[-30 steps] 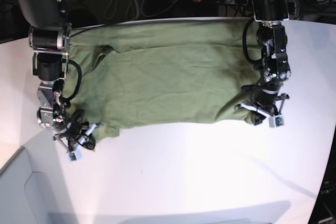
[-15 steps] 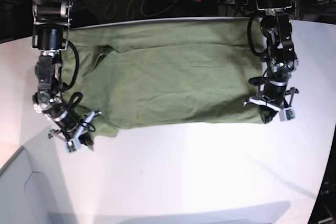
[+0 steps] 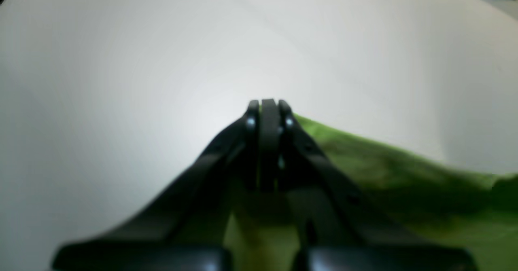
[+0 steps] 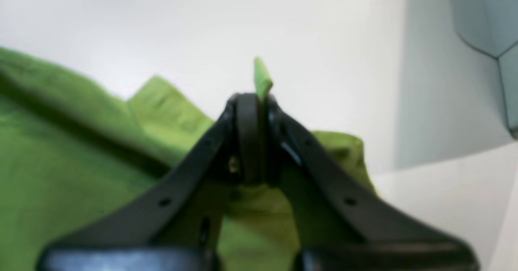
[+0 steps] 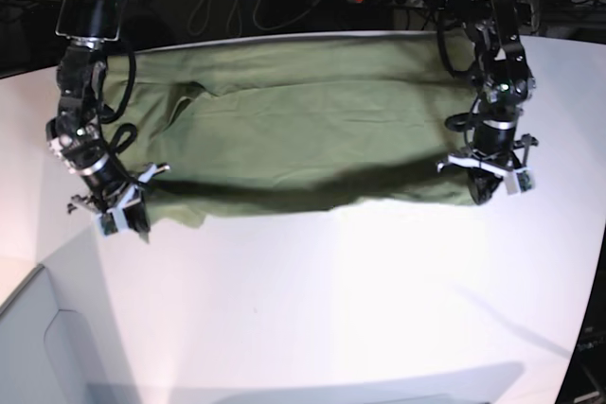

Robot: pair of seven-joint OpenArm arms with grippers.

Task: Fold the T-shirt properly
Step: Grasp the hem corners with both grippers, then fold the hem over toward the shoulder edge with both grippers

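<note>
1. At the base view's left, the right end effector is clamped on the near corner of the T-shirt; in the right wrist view a small tongue of green cloth pokes out past its pinched tips.
2. The T-shirt lies spread sideways across the far half of the white table, its near edge raised off the surface, a shadow showing beneath it.
3. At the right, the left end effector is pressed together on the opposite near corner.
4. To fold well, I judge both corners should travel together at matched height, keeping the edge taut between them.
5. Aim the lifted edge squarely onto the far edge, then let go only once the cloth lies flat.
</note>
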